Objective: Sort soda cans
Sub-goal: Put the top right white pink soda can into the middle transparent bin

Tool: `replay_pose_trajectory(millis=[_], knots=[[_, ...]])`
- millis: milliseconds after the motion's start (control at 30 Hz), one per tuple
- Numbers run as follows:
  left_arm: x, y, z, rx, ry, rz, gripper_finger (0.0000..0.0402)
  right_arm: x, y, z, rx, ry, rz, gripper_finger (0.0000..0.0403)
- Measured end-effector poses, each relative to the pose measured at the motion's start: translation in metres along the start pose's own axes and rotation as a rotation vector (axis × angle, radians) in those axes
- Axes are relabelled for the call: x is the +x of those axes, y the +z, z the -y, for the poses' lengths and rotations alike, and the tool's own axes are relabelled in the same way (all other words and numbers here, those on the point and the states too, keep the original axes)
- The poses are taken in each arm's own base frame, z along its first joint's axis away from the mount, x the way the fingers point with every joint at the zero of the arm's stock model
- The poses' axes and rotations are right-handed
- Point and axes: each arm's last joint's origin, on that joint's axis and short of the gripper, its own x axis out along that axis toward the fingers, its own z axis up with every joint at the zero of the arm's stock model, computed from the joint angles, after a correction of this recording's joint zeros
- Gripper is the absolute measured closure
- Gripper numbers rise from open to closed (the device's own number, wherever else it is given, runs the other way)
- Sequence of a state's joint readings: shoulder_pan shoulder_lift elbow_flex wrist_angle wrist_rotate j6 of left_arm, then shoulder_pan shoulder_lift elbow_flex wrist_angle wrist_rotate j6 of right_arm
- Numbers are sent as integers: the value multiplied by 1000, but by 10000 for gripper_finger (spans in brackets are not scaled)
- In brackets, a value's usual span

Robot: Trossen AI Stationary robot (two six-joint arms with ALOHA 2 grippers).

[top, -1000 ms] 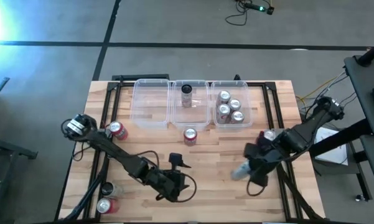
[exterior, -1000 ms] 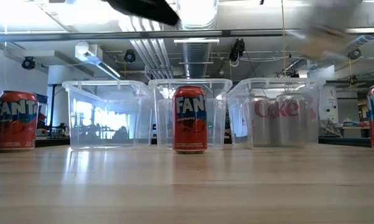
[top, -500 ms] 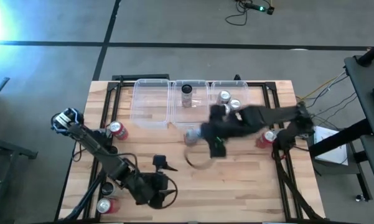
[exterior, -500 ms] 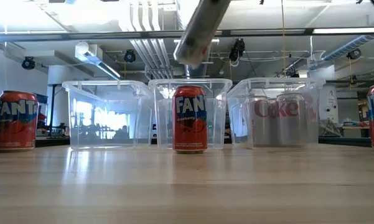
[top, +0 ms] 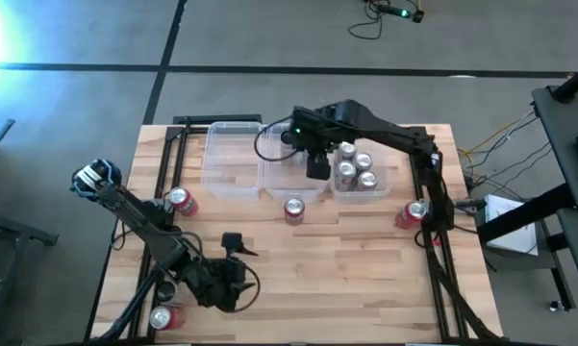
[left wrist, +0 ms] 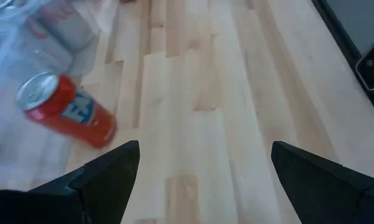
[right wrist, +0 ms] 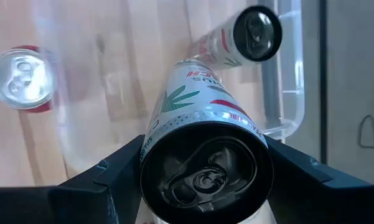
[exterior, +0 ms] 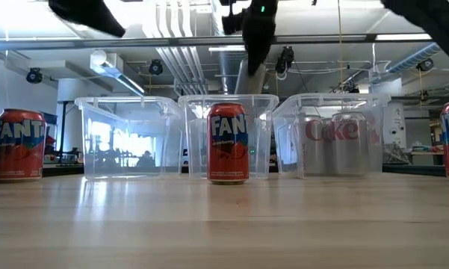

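As pipes (exterior: 175, 63) run overhead, wooden table (top: 365, 259)

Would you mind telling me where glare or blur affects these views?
High view: bright glare at the upper left corner. Low view: backlit, arms overhead show as dark shapes. Left wrist view: red can and clear bin smeared by motion blur. Right wrist view: held can sharp, wooden table soft.

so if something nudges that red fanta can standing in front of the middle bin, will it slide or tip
The red Fanta can stands upright, taller than wide, on smooth wood table, so a low nudge would probably slide it and a high one could tip it. Once down, its round body would likely roll. Whether it is full cannot be seen, so its weight is unclear.
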State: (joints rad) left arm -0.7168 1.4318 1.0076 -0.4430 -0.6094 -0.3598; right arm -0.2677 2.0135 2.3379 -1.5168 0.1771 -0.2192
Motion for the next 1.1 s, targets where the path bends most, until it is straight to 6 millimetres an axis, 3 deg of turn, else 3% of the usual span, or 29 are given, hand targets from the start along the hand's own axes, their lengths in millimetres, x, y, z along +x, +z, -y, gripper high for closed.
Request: replay_pose_trajectory(millis=[200, 467, 733, 1100], knots=[[-9, -18, -23, -38, 1, 76, 53, 42, 4, 24, 9, 66, -72, 149], [-16, -33, -39, -118, -23, 203, 53, 85, 7, 36, 6, 97, -152, 147], [-18, -36, -41, -131, -36, 212, 53, 100, 9, 46, 6, 88, -132, 137], [-16, -34, -37, -134, -75, 213, 53, 102, 10, 48, -12, 155, -95, 133]])
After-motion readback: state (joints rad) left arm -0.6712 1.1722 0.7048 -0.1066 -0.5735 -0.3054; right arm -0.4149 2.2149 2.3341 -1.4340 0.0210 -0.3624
